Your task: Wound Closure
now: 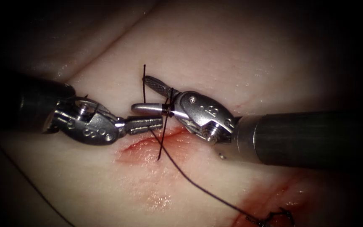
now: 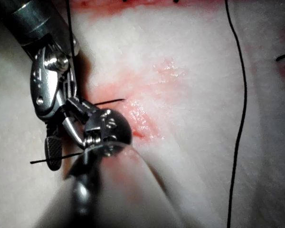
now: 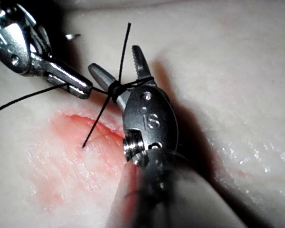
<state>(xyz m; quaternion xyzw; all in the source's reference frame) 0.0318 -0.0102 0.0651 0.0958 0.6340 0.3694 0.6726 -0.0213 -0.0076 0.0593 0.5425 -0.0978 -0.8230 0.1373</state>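
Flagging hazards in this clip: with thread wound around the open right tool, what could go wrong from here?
1. The thread is looped at the base of the open right tool; the loops might slip off.
2. The left tool is shut on thread near the cut; a hard pull could strain the tissue.
3. The needle's position is unclear.

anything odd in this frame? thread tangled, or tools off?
One oddity: the thread is wound around the open jaws of the right tool, near their base, rather than held between them. The left tool is shut on the thread beside it. Red fluid marks the cut.
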